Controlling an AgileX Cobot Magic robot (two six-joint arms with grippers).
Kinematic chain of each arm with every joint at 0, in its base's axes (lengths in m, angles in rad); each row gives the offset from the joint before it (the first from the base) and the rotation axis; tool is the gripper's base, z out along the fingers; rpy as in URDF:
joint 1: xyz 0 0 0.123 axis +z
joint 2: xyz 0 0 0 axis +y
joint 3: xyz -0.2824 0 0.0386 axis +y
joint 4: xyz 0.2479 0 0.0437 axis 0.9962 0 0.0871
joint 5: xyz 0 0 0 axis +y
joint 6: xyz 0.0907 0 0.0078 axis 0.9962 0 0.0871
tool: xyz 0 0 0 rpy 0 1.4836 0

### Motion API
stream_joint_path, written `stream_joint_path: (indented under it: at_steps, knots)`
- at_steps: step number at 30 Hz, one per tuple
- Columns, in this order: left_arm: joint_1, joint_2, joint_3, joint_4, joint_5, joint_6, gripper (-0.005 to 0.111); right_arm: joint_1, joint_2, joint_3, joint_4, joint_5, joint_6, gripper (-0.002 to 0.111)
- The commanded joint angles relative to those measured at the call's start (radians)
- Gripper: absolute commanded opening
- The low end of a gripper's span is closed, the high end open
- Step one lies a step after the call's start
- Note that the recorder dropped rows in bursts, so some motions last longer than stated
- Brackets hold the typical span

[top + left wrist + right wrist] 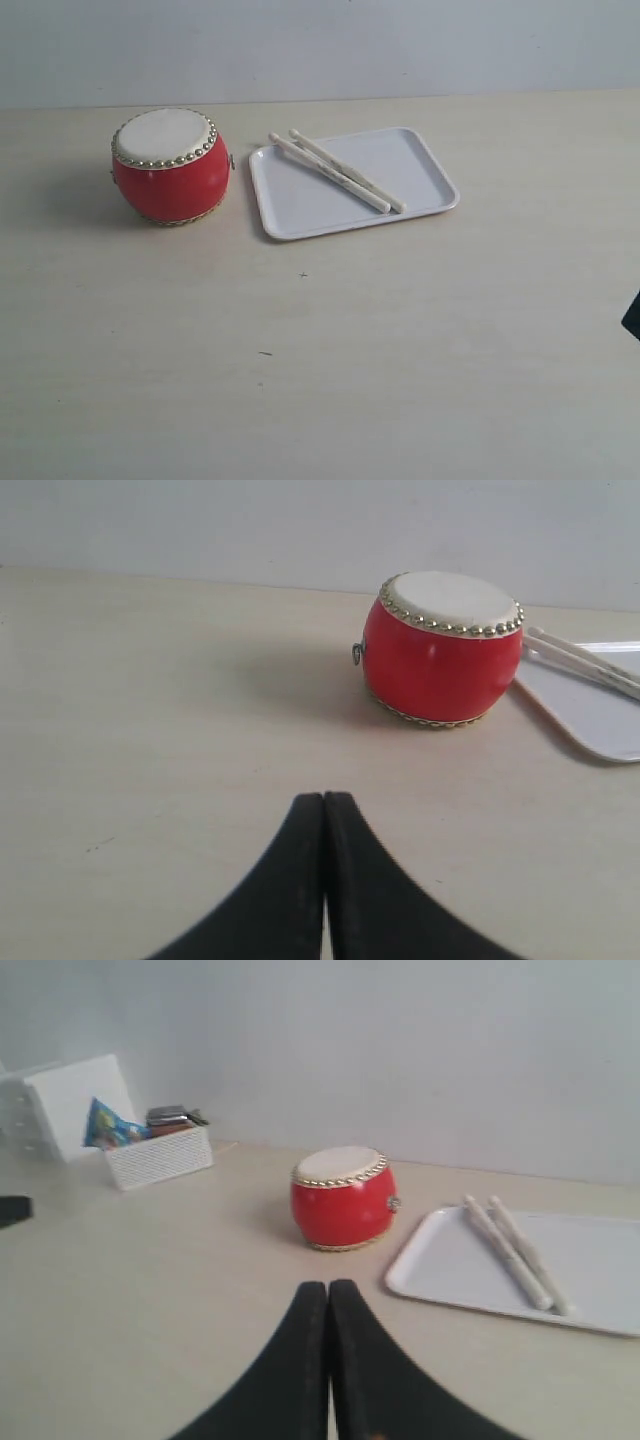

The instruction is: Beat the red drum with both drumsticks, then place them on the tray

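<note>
- The two drumsticks [335, 172] lie side by side, slanted across the tray [420, 165], beside the red drum [170, 178].
- The left gripper [324, 800] and right gripper [328, 1288] are squeezed closed, holding nothing.
- I think the right gripper is nearer the sticks.

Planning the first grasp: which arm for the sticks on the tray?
Right, likely. The tray with both drumsticks lies right of the red drum, on that arm's side.

Pale table [300, 380] with red drum [170, 172] beside white tray [412, 162]
</note>
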Motion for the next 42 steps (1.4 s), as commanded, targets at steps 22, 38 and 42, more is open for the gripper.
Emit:
stream_joint_path:
  at_steps: [22,38,42]
  knots:
    - [0.002,-0.007,0.002,0.003,-0.005,-0.001,0.0,-0.001,-0.024,0.125,-0.747,-0.072,0.621,0.0]
    - [0.002,-0.007,0.002,0.003,-0.005,-0.001,0.0,-0.001,-0.024,0.125,-0.726,-0.036,0.575,0.0]
    - [0.002,-0.007,0.002,0.003,-0.005,-0.001,0.0,-0.054,-0.066,0.125,-0.726,-0.036,0.575,0.0]
